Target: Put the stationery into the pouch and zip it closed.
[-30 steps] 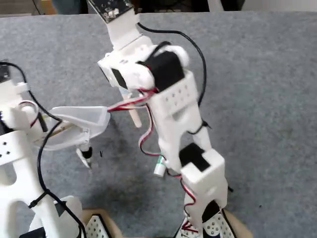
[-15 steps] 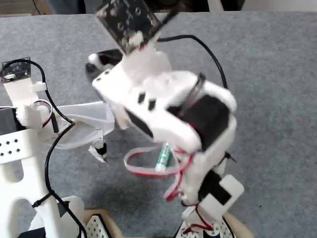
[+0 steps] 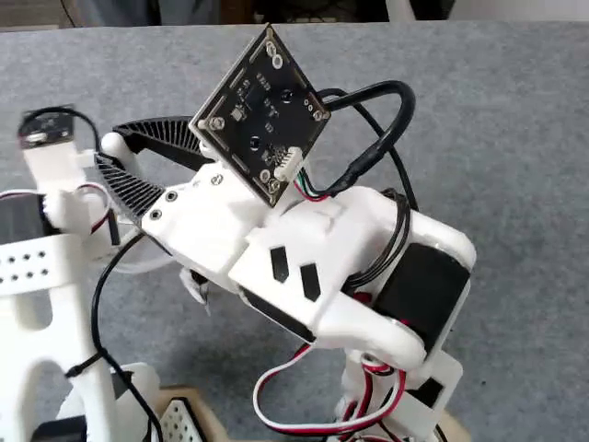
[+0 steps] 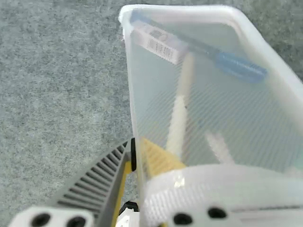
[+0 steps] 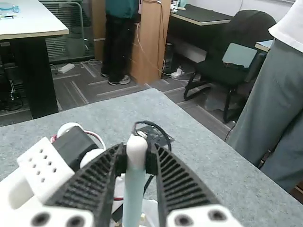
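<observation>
- Grey, felt-like cloth covers the table (image 3: pixel 515 110) in the high view, running to the far edge.
- The right arm rises across the middle of the table, with its bare camera board (image 3: pixel 262 115) turned up.
- The right gripper (image 3: pixel 115 152) points toward the left edge, and its black ribbed jaws are closed round a stick (image 3: pixel 112 144) whose white rounded end shows at their tips.
- The left arm (image 3: pixel 41 249) stands by the left edge, just beside those jaws.

- In the left wrist view the same grey table (image 4: pixel 57 85) lies under a clear pouch (image 4: pixel 227 123).
- The left gripper (image 4: pixel 142 165) is clamped on the pouch's near edge, with the grey ribbed jaw on one side of the wall and the yellow jaw on the other.
- Inside the pouch lie a blue pen (image 4: pixel 232 61), a white labelled block (image 4: pixel 158 40) at the far end, and a pale rod (image 4: pixel 180 113) running lengthwise.

- In the right wrist view the table (image 5: pixel 189 137) ends at its far corner.
- Beyond that corner are dark floor tiles, a white desk (image 5: pixel 28 23) and a black chair (image 5: pixel 232 56).
- The right gripper (image 5: pixel 136 151) pinches the stick (image 5: pixel 135 175) upright between its jaws, white cap up and pale body below.
- The left arm (image 5: pixel 61 146), white with a black motor, sits just past the jaw tips.
</observation>
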`<action>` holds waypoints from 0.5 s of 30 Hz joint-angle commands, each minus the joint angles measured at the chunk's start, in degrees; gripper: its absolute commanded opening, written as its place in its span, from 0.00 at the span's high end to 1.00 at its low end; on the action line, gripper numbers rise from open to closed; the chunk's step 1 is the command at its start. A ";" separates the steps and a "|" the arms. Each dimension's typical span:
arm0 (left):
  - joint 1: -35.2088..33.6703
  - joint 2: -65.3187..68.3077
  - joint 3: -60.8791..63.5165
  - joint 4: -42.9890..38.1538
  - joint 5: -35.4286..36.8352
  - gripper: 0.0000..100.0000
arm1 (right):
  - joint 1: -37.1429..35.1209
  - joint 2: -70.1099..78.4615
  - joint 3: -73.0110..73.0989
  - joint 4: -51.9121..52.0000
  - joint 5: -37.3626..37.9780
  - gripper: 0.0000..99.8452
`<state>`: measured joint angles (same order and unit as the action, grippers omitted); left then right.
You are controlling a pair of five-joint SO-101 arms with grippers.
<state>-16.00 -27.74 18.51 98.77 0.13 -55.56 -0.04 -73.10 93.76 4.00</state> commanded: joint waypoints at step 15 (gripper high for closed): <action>2.15 4.13 -0.84 2.37 2.37 0.97 | 2.46 -0.66 -4.88 -5.98 0.18 0.99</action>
<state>-15.38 -27.30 17.89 99.21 1.89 -54.59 -0.92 -76.62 89.10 4.00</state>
